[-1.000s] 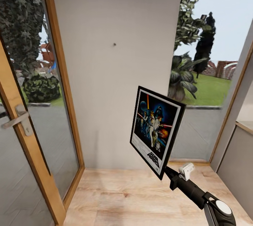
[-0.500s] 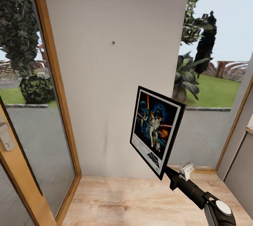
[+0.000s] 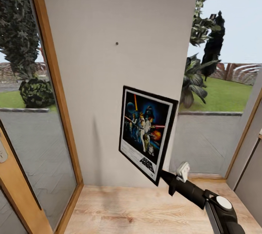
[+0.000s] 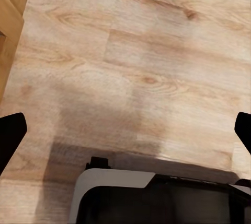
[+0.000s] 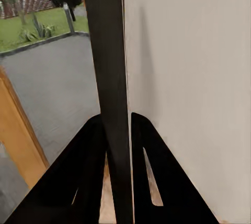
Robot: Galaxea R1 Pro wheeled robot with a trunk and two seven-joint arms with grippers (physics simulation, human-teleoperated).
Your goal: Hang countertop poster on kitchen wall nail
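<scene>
Holding Star Wars poster (image 3: 147, 133) by bottom corner, your right gripper (image 3: 164, 177) clamped on frame edge, keeps picture facing you. Poster hangs below wall nail (image 3: 116, 43), slightly right. Left gripper (image 4: 125, 130) fingers spread, idle over floor.

The poster (image 3: 146, 133) carries the black title "STAR WARS" along its lower white border. The smaller print beside it is too fine to read.
</scene>
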